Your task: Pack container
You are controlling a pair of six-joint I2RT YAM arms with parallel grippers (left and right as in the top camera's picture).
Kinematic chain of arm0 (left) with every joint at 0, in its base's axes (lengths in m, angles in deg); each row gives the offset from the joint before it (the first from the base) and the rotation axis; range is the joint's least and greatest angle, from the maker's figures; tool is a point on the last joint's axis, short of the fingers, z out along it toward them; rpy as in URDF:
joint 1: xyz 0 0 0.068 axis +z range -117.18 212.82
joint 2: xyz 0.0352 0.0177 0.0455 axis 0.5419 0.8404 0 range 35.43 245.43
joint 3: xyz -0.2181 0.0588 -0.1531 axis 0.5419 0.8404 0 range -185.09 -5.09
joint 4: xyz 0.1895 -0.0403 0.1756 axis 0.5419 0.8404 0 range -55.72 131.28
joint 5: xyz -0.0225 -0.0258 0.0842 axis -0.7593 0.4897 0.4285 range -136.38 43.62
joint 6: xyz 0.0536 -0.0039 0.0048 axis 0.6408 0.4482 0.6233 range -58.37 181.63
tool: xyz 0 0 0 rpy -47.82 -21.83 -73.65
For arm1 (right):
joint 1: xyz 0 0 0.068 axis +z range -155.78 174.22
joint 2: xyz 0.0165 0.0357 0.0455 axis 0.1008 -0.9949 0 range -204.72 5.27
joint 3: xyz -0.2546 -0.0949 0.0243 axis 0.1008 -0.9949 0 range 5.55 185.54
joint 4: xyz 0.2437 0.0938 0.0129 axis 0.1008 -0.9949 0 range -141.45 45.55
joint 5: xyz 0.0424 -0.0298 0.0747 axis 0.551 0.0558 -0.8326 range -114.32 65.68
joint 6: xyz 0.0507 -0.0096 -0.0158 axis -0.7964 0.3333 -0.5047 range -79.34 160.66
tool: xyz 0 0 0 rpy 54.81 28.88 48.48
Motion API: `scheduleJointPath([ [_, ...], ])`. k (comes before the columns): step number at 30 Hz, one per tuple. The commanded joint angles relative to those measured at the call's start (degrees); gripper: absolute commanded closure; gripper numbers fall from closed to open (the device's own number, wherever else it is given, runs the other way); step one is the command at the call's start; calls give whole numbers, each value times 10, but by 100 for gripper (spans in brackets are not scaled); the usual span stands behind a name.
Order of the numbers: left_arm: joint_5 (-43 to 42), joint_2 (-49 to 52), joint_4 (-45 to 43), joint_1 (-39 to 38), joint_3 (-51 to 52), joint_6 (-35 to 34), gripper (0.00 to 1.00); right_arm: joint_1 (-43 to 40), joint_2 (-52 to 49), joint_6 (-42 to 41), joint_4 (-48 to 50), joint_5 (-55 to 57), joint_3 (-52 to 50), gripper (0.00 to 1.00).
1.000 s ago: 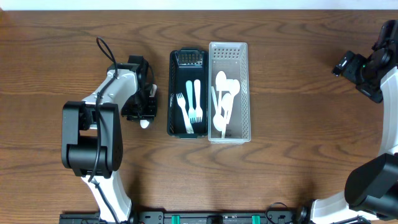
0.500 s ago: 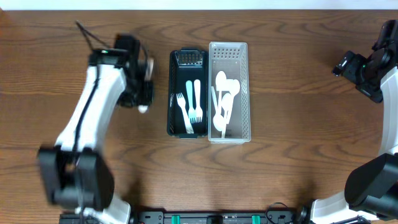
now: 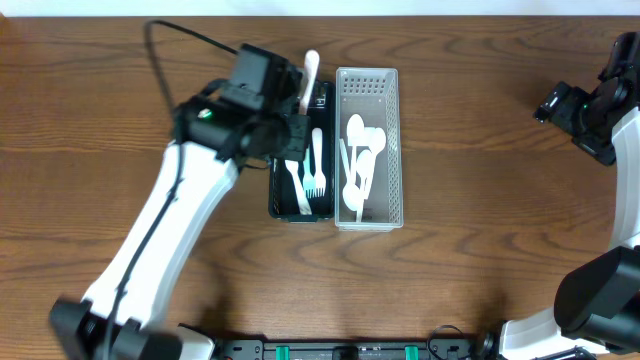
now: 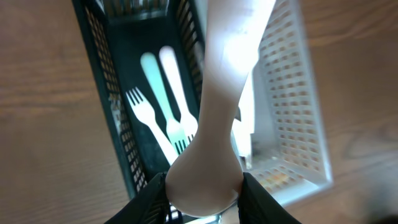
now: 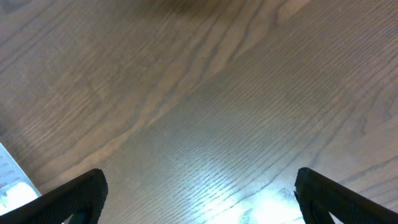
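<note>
My left gripper (image 3: 292,128) is shut on the bowl of a white plastic spoon (image 3: 309,76), which also shows in the left wrist view (image 4: 221,118), and holds it above the black basket (image 3: 277,150). The black basket holds several plastic forks (image 3: 311,160), also in the left wrist view (image 4: 163,106). The white basket (image 3: 397,150) beside it on the right holds several white spoons (image 3: 360,160). My right gripper (image 3: 575,115) is open and empty over bare table at the far right; its fingers frame only wood in the right wrist view (image 5: 199,196).
The two baskets stand side by side, touching, in the middle of the wooden table (image 3: 480,250). The white basket's edge shows at the left of the right wrist view (image 5: 12,180).
My left arm has lifted the white spoon off the table left of the black basket and carried it right, over the black basket. The right arm has not moved.
</note>
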Motion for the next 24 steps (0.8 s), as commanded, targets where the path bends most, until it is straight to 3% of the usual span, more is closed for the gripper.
scheduleJointPath([
  [1,28,60,-13,-3,10,-38,65,-2,-5,5,-1,2,-2,1],
  [6,25,127,-22,-3,10,-38,64,-2,-5,5,-1,2,-2,1],
  [7,19,136,-22,-3,10,-38,51,-2,-5,5,-1,2,-2,1],
  [9,1,147,-22,-3,10,-38,40,-2,-5,5,-1,2,-2,1],
  [12,-25,142,-20,-3,3,-38,34,-2,-5,5,-1,2,-2,1],
  [18,-16,64,2,7,-58,-39,30,-2,-5,5,-1,2,-2,1],
  [24,77,-52,54,51,-76,-37,20,-2,-5,5,-1,2,-2,1],
])
